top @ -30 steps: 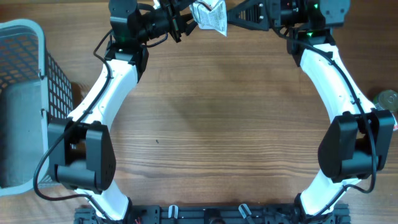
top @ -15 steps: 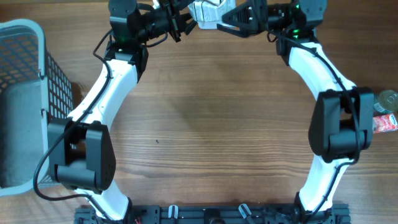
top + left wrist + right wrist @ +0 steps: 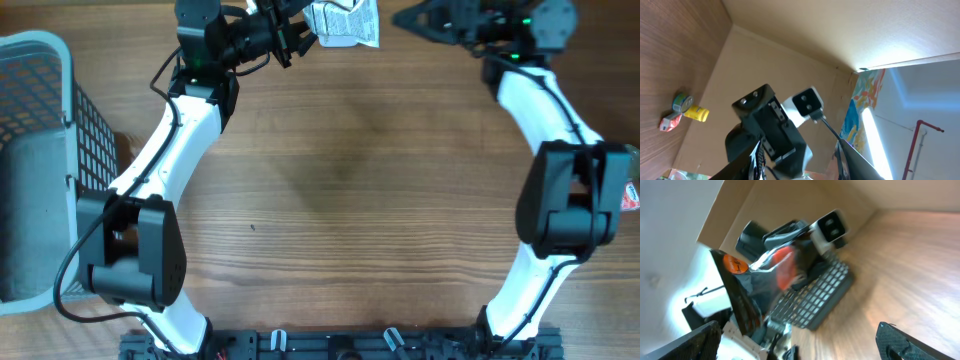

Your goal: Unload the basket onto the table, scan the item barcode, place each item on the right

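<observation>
- Packet [image 3: 345, 22]: crinkled white pouch, top centre of the overhead view, held off the table [image 3: 350, 200].
- Left end effector [image 3: 300, 28]: top, left of centre, clenched on the packet's left edge.
- Right end effector [image 3: 402, 17]: top, right of centre, fingers spread wide, empty, near the packet but apart from it.
- Basket [image 3: 90, 130]: grey mesh, left edge of the frame.

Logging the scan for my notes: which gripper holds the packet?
The left gripper: it is closed on the packet, while the right gripper stands open and empty, apart from it.
</observation>
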Controlling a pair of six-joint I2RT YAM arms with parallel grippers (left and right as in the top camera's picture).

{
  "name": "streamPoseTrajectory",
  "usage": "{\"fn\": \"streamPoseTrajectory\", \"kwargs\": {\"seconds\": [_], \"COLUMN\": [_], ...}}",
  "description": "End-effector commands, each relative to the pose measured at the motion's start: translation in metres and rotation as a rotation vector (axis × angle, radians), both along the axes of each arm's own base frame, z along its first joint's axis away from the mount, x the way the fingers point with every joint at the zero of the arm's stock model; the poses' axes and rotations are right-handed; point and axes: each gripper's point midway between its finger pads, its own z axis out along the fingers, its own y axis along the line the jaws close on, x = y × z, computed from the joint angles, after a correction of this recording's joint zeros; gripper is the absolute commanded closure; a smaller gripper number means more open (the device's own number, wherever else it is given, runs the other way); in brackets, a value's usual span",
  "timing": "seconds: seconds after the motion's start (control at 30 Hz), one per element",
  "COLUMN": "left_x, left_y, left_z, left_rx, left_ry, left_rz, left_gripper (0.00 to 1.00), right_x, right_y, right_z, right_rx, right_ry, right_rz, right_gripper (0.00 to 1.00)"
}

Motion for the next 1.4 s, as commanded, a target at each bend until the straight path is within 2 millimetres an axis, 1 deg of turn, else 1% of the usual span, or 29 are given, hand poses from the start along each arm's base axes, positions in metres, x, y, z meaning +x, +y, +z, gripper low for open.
{"fn": "streamPoseTrajectory", "kwargs": {"seconds": [0.0, 0.03, 0.07, 0.13, 0.17, 0.2, 0.27, 0.33, 0.37, 0.43, 0.47, 0.5, 0.53, 0.57, 0.6, 0.67, 0.73, 0.8, 0.87, 0.93, 1.0, 1.03, 1.07, 1.1, 1.23, 1.27, 1.3, 1.33, 1.37], "left_x": [-0.001, -0.001, -0.001, -0.001, -0.001, -0.001, -0.002, -0.003, -0.004, -0.005, -0.005, -0.005, -0.005, -0.005, -0.005, -0.005, -0.005, -0.005, -0.006, -0.006, -0.007, -0.008, -0.008, -0.008, -0.008, -0.009, -0.010, -0.011, -0.012], "left_y": [0.000, 0.000, 0.000, 0.000, 0.000, 0.000, 0.000, -0.001, -0.001, -0.002, -0.002, -0.002, -0.002, -0.002, -0.002, -0.002, -0.002, -0.002, -0.002, -0.002, -0.002, -0.003, -0.003, -0.003, -0.003, -0.003, -0.004, -0.004, -0.004], "left_z": [0.007, 0.007, 0.007, 0.007, 0.007, 0.007, 0.007, 0.007, 0.007, 0.007, 0.007, 0.007, 0.007, 0.007, 0.007, 0.007, 0.007, 0.007, 0.007, 0.007, 0.007, 0.007, 0.007, 0.007, 0.007, 0.007, 0.007, 0.006, 0.006], "left_rx": [-0.005, -0.004, -0.004, -0.004, -0.004, -0.004, -0.004, -0.003, -0.003, -0.002, -0.002, -0.002, -0.002, -0.002, -0.002, -0.002, -0.002, 0.004, 0.012, 0.012, 0.013, 0.013, 0.017, 0.022, 0.030, 0.030, 0.030, 0.030, 0.030], "left_ry": [-0.017, -0.020, -0.020, -0.020, -0.020, -0.020, -0.020, -0.020, -0.020, -0.020, -0.020, -0.020, -0.020, -0.020, -0.020, -0.020, -0.020, -0.033, -0.051, -0.051, -0.051, -0.053, -0.061, -0.072, -0.088, -0.088, -0.088, -0.088, -0.089], "left_rz": [-0.005, -0.005, -0.005, -0.004, -0.005, -0.005, -0.011, -0.020, -0.025, -0.030, -0.031, -0.030, -0.030, -0.030, -0.031, -0.031, -0.031, -0.031, -0.033, -0.038, -0.042, -0.045, -0.045, -0.044, -0.048, -0.053, -0.056, -0.062, -0.069], "left_gripper": [0.57, 0.57, 0.57, 0.57, 0.57, 0.57, 0.57, 0.57, 0.57, 0.57, 0.57, 0.57, 0.58, 0.57, 0.58, 0.57, 0.57, 0.57, 0.57, 0.57, 0.57, 0.57, 0.57, 0.57, 0.56, 0.56, 0.56, 0.56, 0.56], "right_x": [0.006, 0.013, 0.018, 0.022, 0.025, 0.030, 0.050, 0.069, 0.083, 0.108, 0.116, 0.124, 0.130, 0.137, 0.137, 0.133, 0.119, 0.109, 0.095, 0.083, 0.074, 0.070, 0.067, 0.063, 0.050, 0.046, 0.042, 0.033, 0.024], "right_y": [-0.015, -0.016, -0.016, -0.016, -0.017, -0.019, -0.030, -0.044, -0.056, -0.080, -0.089, -0.100, -0.110, -0.124, -0.128, -0.132, -0.141, -0.148, -0.150, -0.153, -0.159, -0.160, -0.160, -0.158, -0.155, -0.154, -0.152, -0.149, -0.143], "right_z": [-0.008, -0.011, -0.017, -0.025, -0.027, -0.025, -0.020, -0.017, -0.021, -0.037, -0.047, -0.064, -0.081, -0.100, -0.117, -0.147, -0.190, -0.209, -0.224, -0.231, -0.232, -0.228, -0.223, -0.211, -0.153, -0.128, -0.113, -0.088, -0.069], "right_rx": [-0.011, 0.013, 0.034, 0.058, 0.073, 0.097, 0.175, 0.249, 0.296, 0.341, 0.337, 0.311, 0.257, 0.110, -0.006, -0.229, -0.549, -0.769, -0.991, -1.116, -1.223, -1.253, -1.263, -1.270, -1.258, -1.230, -1.208, -1.178, -1.146], "right_ry": [0.094, 0.254, 0.457, 0.716, 0.800, 0.839, 0.846, 0.842, 0.866, 0.865, 0.868, 0.875, 0.828, 0.650, 0.570, 0.451, 0.366, 0.271, 0.157, 0.117, 0.086, 0.073, 0.066, 0.045, -0.041, -0.078, -0.092, -0.119, -0.151], "right_rz": [-0.007, -0.027, -0.037, -0.043, -0.055, -0.082, -0.185, -0.287, -0.367, -0.543, -0.612, -0.706, -0.807, -0.931, -0.981, -1.032, -1.082, -1.069, -0.979, -0.924, -0.897, -0.888, -0.887, -0.878, -0.920, -0.952, -0.968, -0.990, -0.990], "right_gripper": [0.00, 0.00, 0.01, 0.00, 0.00, 0.01, 0.00, 0.00, 0.00, 0.00, 0.00, 0.00, 0.00, 0.00, 0.00, 0.00, 0.00, 0.00, 0.00, 0.00, 0.00, 0.00, 0.00, 0.00, 0.00, 0.00, 0.00, 0.00, 0.00]}}
